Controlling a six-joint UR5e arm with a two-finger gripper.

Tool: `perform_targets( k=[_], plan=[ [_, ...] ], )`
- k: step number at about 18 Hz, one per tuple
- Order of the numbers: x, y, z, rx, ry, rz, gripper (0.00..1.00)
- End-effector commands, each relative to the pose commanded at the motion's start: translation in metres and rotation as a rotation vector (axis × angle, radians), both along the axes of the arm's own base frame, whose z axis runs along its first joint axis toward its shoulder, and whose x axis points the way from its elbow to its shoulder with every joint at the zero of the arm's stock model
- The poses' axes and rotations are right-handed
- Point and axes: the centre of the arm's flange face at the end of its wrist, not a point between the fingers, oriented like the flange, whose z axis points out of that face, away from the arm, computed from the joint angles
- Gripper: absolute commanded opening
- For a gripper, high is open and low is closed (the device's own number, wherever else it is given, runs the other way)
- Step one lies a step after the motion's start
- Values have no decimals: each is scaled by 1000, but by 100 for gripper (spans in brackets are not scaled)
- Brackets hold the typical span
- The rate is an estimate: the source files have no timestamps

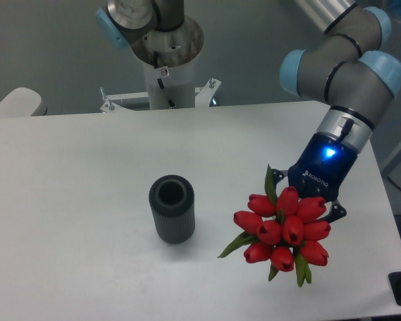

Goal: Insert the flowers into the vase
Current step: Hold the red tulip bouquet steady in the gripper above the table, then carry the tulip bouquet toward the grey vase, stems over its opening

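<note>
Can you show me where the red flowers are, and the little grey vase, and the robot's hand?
flowers (284,231), fixed camera view, on a red bud mid-bunch.
vase (172,224), fixed camera view, on its ribbed outer wall.
gripper (306,199), fixed camera view, between its fingers, just behind the buds.

The gripper (306,198) has its fingertips buried behind the flowers (284,231), so its grip cannot be read. The flower stems are hidden too. The vase (172,208) shows only a dark mouth, its inside unreadable. The arm (344,63) runs off the top edge, and the desk (87,180) is cut at the near and left edges.
</note>
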Motion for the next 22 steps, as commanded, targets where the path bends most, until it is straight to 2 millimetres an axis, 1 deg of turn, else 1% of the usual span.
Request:
perform_targets(
  k=[1, 5, 7, 10, 12, 15, 16, 18, 20, 22],
  plan=[
    [3, 4, 1, 24, -10, -18, 26],
    [12, 7, 6, 68, -103, -31, 27],
    [19, 3, 11, 89, -119, -39, 27],
    [30, -10, 12, 202, -210, -85, 27],
    [47, -18, 19, 235, -223, -102, 27],
    [68, -21, 19, 233, -240, -110, 27],
    [74, -20, 15, 230, -248, -115, 27],
    [78, -20, 10, 247, -269, -126, 27],
    [88, -24, 15, 286, -281, -145, 27],
    [93, -22, 21, 302, -276, -160, 27]
  ],
)
